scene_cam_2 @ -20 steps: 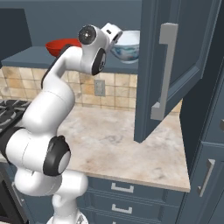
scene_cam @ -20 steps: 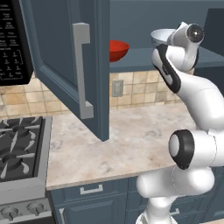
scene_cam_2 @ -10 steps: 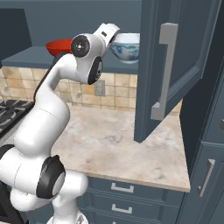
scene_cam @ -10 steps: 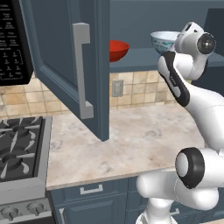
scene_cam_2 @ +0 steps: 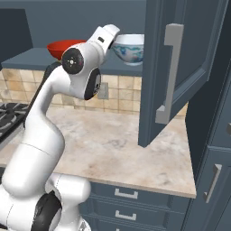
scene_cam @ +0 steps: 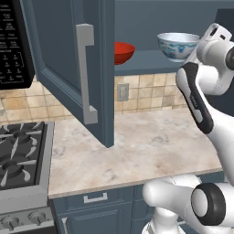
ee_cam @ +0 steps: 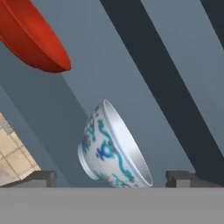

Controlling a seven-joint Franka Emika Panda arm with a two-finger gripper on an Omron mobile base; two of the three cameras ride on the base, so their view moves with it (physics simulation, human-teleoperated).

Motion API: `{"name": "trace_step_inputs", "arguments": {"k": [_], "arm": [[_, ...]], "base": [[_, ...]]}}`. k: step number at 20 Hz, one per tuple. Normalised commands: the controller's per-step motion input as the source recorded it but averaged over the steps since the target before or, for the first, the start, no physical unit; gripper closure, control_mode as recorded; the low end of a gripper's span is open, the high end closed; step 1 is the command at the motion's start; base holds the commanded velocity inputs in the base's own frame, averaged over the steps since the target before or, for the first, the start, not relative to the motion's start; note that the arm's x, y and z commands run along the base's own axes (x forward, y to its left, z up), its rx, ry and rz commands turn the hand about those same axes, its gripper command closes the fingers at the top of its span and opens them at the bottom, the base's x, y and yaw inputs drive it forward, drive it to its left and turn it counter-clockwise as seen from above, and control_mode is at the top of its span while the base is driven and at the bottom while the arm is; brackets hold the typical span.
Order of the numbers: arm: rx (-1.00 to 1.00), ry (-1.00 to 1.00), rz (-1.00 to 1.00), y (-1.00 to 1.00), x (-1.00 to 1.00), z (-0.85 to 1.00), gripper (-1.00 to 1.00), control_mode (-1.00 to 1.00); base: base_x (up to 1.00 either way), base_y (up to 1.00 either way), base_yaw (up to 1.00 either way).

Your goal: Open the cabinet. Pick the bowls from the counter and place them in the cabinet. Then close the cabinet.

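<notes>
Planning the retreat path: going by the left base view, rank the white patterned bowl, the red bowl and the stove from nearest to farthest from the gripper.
1. White patterned bowl, on the cabinet floor right beside the gripper.
2. Red bowl, farther left in the cabinet.
3. Stove, low at far left.

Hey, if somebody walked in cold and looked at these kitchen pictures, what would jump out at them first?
Probably the big white robot arm reaching up toward the open wall cabinet, whose doors hang wide over the beige counter. Next, the two bowls sitting inside on the cabinet floor: a glossy red bowl to the left and a white bowl with blue pattern to the right. The gripper is just in front of the patterned bowl with its jaws open, holding nothing.
</notes>
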Motion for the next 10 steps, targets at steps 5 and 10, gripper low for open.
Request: {"name": "trace_step_inputs", "arguments": {"k": [5, 10], "arm": [[0.0, 0.06, 0.0, -0.02, -0.81, 0.29, -1.0, -1.0], [0.0, 0.21, 0.0, 0.0, -0.66, 0.21, -1.0, -1.0]], "base": [[0.0, 0.0, 0.0], [0.0, 0.0, 0.0]]}}
